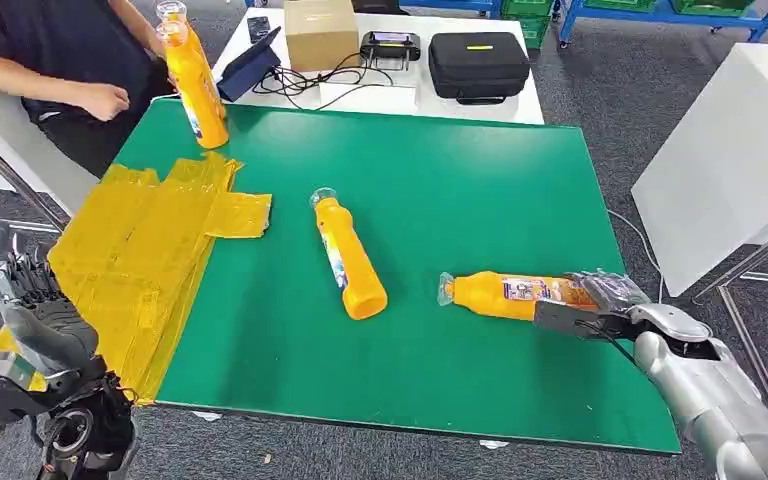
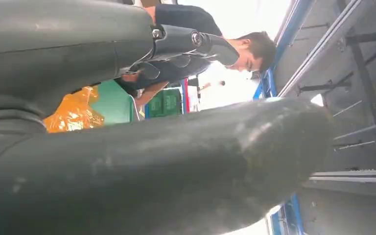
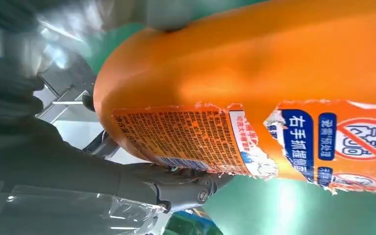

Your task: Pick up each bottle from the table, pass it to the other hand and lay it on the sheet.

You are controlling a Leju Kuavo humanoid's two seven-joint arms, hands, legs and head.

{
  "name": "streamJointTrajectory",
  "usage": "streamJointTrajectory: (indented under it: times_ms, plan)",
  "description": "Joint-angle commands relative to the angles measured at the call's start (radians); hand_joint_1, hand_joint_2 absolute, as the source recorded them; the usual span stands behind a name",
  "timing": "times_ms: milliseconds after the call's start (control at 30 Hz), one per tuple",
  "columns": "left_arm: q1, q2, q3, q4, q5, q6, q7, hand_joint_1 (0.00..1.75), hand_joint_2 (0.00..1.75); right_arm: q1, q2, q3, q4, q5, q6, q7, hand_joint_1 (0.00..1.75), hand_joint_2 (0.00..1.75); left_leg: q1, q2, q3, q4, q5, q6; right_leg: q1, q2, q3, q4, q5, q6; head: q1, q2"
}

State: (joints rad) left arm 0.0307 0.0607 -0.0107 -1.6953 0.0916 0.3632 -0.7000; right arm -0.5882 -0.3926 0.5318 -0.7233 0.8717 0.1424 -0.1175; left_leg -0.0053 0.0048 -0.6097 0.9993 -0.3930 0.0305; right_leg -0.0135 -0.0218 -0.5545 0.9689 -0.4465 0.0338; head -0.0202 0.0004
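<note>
1. Green covers the table (image 1: 440,190), with a crumpled yellow sheet (image 1: 140,250) spread over its left side and hanging past the left edge.
2. Orange bottles lie on the green: one bottle (image 1: 348,257) rests on its side near the middle, cap toward the far side, just right of the sheet and apart from it.
3. A second lying bottle (image 1: 505,293) sits to the right and nearer, cap pointing left. The right hand (image 1: 605,300) is closed around its base end, fingers wrapped over the body and the thumb against its near side.
4. The right wrist view shows that bottle's torn label (image 3: 196,137) close up, with a dark finger (image 3: 186,188) pressed against the orange body.
5. Two more bottles (image 1: 195,85) stand upright together at the far left corner, just beyond the sheet.
6. The left hand (image 1: 35,300) is held up off the table's near left corner, beside the sheet, holding nothing, fingers pointing up and apart.
7. A person (image 1: 50,60) in a dark top sits at the far left, one hand (image 1: 105,100) near the standing bottles.
8. Beyond the green table, a white table (image 1: 520,105) carries a cardboard box (image 1: 320,32), a black case (image 1: 479,65) and cables (image 1: 305,80).
</note>
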Motion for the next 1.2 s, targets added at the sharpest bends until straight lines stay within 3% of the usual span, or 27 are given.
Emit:
streamJointTrajectory:
  times_ms: [33,200,233,333,600,833,1033,1133,1200]
  plan:
    - [-0.041,0.004,-0.019,0.163,0.153,-0.215,0.156,0.0,0.0,0.051,0.08,-0.16,-0.14,-0.003,-0.077,0.019,1.75,1.75,0.0,0.001,0.001,-0.002,0.0,-0.002,0.0,0.002,0.001,-0.001,0.001,-0.001,0.0,0.0]
    - [-0.075,-0.013,0.031,0.255,0.229,-0.343,0.211,0.0,0.0,0.089,0.158,-0.366,-0.433,-0.069,-0.042,0.08,1.75,1.75,-0.001,0.004,-0.003,-0.001,0.001,-0.002,-0.001,0.004,-0.004,0.001,0.002,-0.001,0.0,0.0]
    - [-0.088,-0.02,0.043,0.265,0.247,-0.366,0.23,0.0,1.75,0.091,0.184,-0.402,-0.488,-0.071,-0.044,0.096,1.75,1.75,-0.001,0.004,-0.005,-0.001,0.002,-0.002,-0.001,0.005,-0.006,0.002,0.002,-0.001,-0.001,0.0]
    - [-0.091,-0.023,0.053,0.27,0.287,-0.424,0.266,0.0,1.75,0.086,0.218,-0.435,-0.557,-0.075,-0.039,0.111,1.75,1.75,-0.001,0.002,-0.011,0.0,0.004,-0.001,0.0,0.004,-0.01,0.002,0.002,0.001,0.0,0.0]
    - [-0.088,-0.037,0.045,0.277,0.335,-0.585,0.302,0.0,1.75,0.035,0.295,-0.396,-0.479,-0.073,-0.101,0.092,1.75,1.75,0.001,-0.001,-0.013,0.0,0.003,-0.002,0.0,0.003,-0.01,0.0,0.001,0.001,0.0,0.0]
    - [-0.176,-0.027,-0.002,0.362,0.381,-0.657,0.317,0.0,1.75,-0.122,0.358,-0.279,-0.279,-0.172,-0.141,0.055,1.75,1.75,-0.001,-0.001,-0.019,0.0,0.005,-0.001,0.0,0.002,-0.017,0.002,0.003,0.002,-0.001,0.0]
    - [-0.281,-0.051,-0.052,0.4,0.425,-0.653,0.347,0.0,1.75,-0.316,0.573,-0.133,0.034,-0.254,-0.207,0.06,1.75,1.75,0.0,0.005,-0.017,0.002,0.004,-0.002,0.0,0.008,-0.017,0.004,0.002,0.001,-0.001,0.0]
    - [-0.283,-0.053,-0.058,0.394,0.426,-0.645,0.353,0.0,1.75,-0.318,0.589,-0.118,0.049,-0.256,-0.227,0.066,1.75,1.75,0.001,0.008,-0.018,0.002,0.004,-0.004,0.001,0.011,-0.017,0.005,0.003,0.0,0.0,0.0]
    - [-0.284,-0.056,-0.068,0.381,0.428,-0.642,0.351,0.0,1.75,-0.321,0.638,-0.1,0.069,-0.274,-0.214,0.065,1.75,1.75,0.001,0.003,-0.016,0.0,0.005,-0.003,0.001,0.005,-0.016,0.003,0.004,-0.002,-0.001,0.0]
